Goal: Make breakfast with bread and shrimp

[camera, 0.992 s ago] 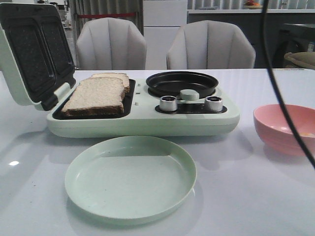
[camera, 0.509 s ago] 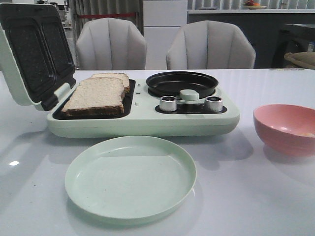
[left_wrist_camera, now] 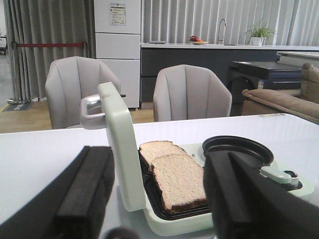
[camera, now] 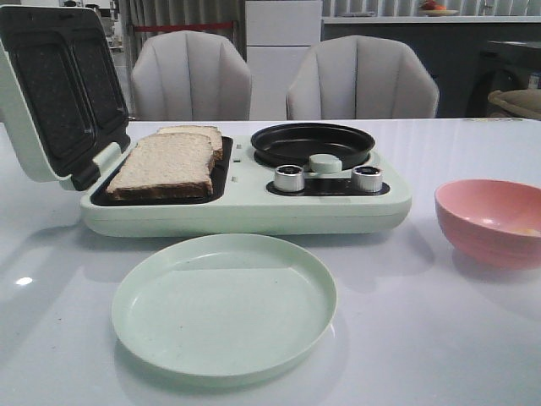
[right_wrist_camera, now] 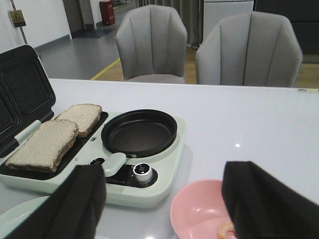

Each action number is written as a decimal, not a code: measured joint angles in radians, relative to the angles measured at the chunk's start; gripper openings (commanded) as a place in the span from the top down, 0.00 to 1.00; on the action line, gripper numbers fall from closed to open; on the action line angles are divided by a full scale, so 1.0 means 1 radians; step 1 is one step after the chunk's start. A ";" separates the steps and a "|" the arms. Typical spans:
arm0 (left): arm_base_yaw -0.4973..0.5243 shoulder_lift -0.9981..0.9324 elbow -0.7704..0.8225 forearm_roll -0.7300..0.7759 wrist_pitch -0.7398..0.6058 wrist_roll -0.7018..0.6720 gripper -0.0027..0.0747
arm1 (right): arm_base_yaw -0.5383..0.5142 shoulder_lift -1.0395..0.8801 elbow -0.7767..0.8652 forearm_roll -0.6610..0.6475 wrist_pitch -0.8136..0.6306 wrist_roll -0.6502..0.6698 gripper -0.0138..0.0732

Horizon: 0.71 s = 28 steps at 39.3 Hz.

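Note:
Two slices of bread lie on the left grill plate of the pale green breakfast maker (camera: 245, 216), the front slice (camera: 165, 165) overlapping the rear slice (camera: 196, 133). Its round black pan (camera: 313, 142) is bare. In the right wrist view a small orange-pink shrimp (right_wrist_camera: 227, 230) lies in the pink bowl (right_wrist_camera: 199, 209), partly hidden by a finger. My left gripper (left_wrist_camera: 158, 169) is open and holds nothing, with the bread (left_wrist_camera: 179, 179) showing between its fingers. Open and unloaded too, my right gripper (right_wrist_camera: 164, 172) is held back from the bowl and the maker, pointing nearly level toward them. Neither gripper shows in the front view.
The maker's lid (camera: 51, 93) stands open at the left. A pale green plate (camera: 224, 372) lies in front of the maker and the pink bowl (camera: 486, 241) sits to its right. Two grey chairs (camera: 190, 76) stand behind the table.
A black cable that crossed the right side of the front view one second ago is out of the picture. The bread, plate, bowl and maker have not moved.

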 measured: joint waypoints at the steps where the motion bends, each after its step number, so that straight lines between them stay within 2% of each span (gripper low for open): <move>1: 0.000 0.000 0.000 0.000 0.000 0.000 0.37 | 0.000 -0.021 0.021 0.002 -0.003 0.000 0.17; 11: 0.000 0.000 0.000 0.000 0.000 0.000 0.37 | 0.000 -0.199 0.183 0.011 -0.013 0.000 0.17; 28: 0.000 0.012 -0.023 0.004 0.030 0.000 0.37 | 0.000 -0.204 0.216 0.011 -0.012 0.000 0.17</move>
